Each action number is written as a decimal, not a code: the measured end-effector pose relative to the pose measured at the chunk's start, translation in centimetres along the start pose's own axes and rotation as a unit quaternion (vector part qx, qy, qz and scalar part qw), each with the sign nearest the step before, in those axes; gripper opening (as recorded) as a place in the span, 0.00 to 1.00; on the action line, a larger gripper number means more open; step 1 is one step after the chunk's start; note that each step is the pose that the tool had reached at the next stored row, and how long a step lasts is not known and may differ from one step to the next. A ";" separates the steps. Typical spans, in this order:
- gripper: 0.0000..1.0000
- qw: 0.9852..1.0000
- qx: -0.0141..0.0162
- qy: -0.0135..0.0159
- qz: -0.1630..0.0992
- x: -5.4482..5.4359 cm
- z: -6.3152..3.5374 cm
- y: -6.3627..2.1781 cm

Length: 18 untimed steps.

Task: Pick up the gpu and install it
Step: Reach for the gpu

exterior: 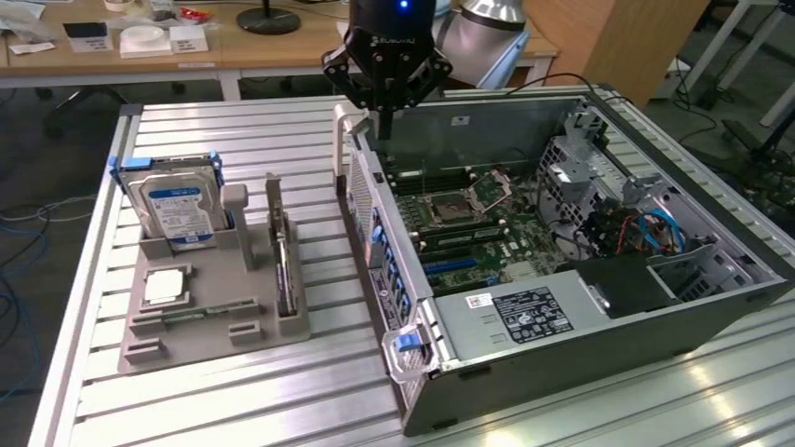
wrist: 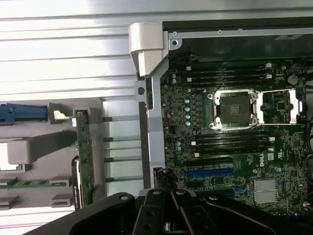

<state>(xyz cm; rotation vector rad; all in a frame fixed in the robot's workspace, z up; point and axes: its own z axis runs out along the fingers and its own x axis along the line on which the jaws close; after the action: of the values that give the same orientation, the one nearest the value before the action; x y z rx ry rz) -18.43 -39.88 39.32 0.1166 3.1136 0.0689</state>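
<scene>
slatted table (exterior: 223, 400): gpu (exterior: 286, 265) upright in holder (exterior: 205, 312), well apart from closed, empty pincer (exterior: 385, 130)

The desk (exterior: 249, 140) is a metal top of long, pale, ribbed slats with narrow grooves between them, and its surface shines under the light. Two things lie directly on it. A flat grey parts tray (exterior: 223, 279) sits near the desk's edge at the exterior view's left. An open computer case (exterior: 584, 368) lies on its side toward the edge at the exterior view's right. A strip of bare slats separates them.
</scene>
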 end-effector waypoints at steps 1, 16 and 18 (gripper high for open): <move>0.11 1.000 0.000 0.000 0.000 0.1 -0.01 -0.01; 0.11 1.000 0.000 0.000 0.000 2.0 -0.05 -0.15; 0.11 1.000 0.000 0.000 0.000 2.2 -0.06 -0.16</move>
<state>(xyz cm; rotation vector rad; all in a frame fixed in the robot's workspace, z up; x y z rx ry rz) -20.64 -39.89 39.32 0.1165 3.1136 0.0689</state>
